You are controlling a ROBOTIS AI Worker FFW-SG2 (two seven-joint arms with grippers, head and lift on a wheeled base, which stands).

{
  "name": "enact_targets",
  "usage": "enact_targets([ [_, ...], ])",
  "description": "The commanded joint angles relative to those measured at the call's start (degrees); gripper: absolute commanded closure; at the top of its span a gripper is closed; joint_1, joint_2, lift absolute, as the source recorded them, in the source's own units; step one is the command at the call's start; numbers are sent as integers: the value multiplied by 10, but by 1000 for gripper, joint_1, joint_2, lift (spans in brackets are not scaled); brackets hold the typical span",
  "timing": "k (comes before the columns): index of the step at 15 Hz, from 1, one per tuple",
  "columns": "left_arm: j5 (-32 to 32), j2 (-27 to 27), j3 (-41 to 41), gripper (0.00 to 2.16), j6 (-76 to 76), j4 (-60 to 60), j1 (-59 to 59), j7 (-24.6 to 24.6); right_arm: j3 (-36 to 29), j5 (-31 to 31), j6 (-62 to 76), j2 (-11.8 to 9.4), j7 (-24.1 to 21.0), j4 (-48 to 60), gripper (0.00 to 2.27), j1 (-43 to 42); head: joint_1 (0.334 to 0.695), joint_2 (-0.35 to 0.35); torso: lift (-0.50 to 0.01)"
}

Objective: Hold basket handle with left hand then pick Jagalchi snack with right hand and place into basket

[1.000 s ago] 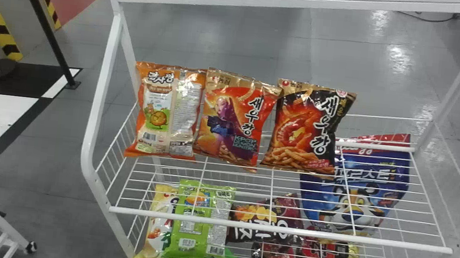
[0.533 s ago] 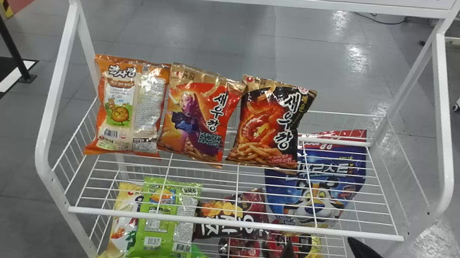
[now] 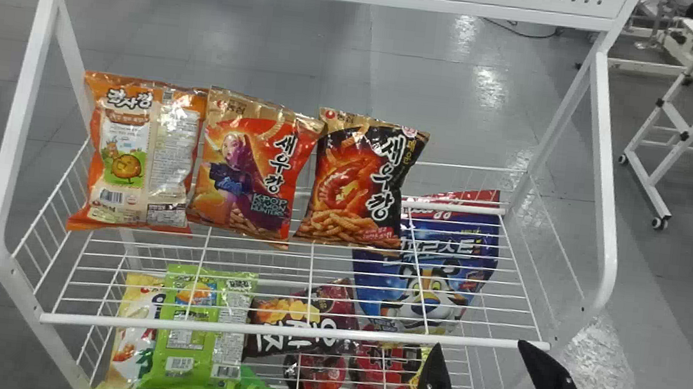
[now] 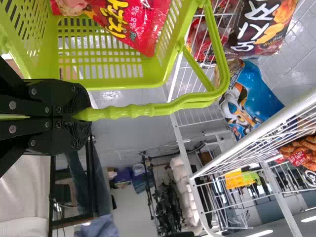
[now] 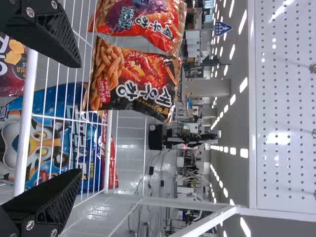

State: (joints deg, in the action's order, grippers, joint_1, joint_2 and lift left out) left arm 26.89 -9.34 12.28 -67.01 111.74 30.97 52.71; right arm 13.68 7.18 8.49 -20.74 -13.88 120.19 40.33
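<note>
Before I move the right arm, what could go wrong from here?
The open right gripper appears near the upper shelf's front rail and might catch it going in. The black-and-red shrimp snack bag meets the orange-red one beside it, so brushing one could topple both. The left gripper holds the green basket only by its handle, so a bump might set it swinging.

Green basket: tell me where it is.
The green basket is held by the left gripper in the left wrist view; in the head view it shows at the bottom edge, left of the right gripper, below the green bag.
</note>
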Motion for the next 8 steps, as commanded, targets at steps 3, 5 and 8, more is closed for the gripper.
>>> enact_targets([
  [3, 1, 4, 9, 1713, 2, 1, 5, 3, -16, 14, 7, 8, -1, -7, 36, 0, 695, -110, -10],
  [5, 2, 5, 11, 1713, 4, 1, 8, 4, -23, 24, 14, 8, -1, -12, 36, 2, 695, -116, -10],
  [8, 3, 5, 13, 1713, 8, 1, 8, 5, -27, 26, 17, 8, 0, -10, 36, 4, 695, -133, -10],
])
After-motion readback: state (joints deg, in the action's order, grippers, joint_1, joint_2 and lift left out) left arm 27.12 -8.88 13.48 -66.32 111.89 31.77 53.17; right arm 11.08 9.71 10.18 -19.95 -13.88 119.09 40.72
